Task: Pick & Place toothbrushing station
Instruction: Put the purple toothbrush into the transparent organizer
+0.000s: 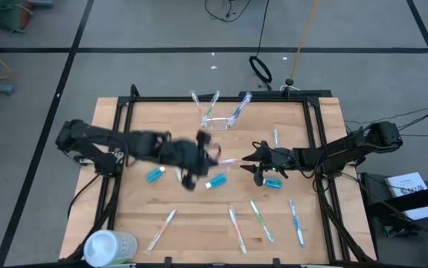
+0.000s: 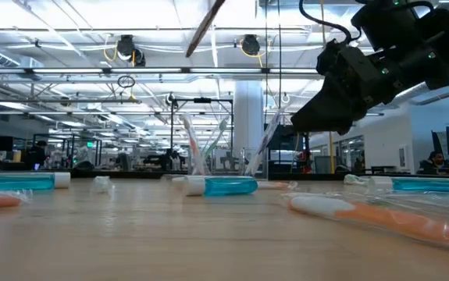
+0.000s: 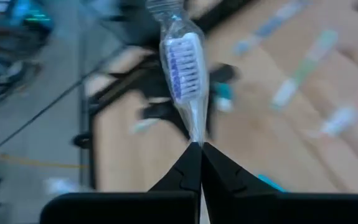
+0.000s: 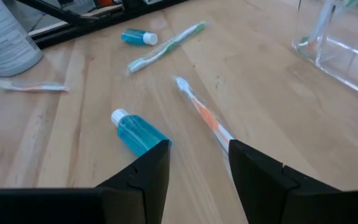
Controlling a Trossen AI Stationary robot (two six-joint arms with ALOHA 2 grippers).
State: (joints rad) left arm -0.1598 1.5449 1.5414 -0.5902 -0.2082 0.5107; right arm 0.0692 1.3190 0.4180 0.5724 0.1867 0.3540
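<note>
Overhead, pipes cross the ceiling (image 2: pixel 91 55); toothbrushes (image 1: pixel 260 220) litter wooden table (image 1: pixel 199 223).

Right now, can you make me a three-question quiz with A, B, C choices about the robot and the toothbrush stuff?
1. Where is the clear cup?
A. far edge of the table
B. near left corner
C. in a gripper

2. How many toothbrushes stand in the cup?
A. none
B. three
C. six

3. What is the left gripper doing?
A. open over a tube
B. shut on a wrapped toothbrush
C. resting empty

Answers:
1 A, the high view shows it at the far middle edge.
2 B, three handles stick up from it.
3 B, its wrist view shows the fingers pinching the brush.
</note>
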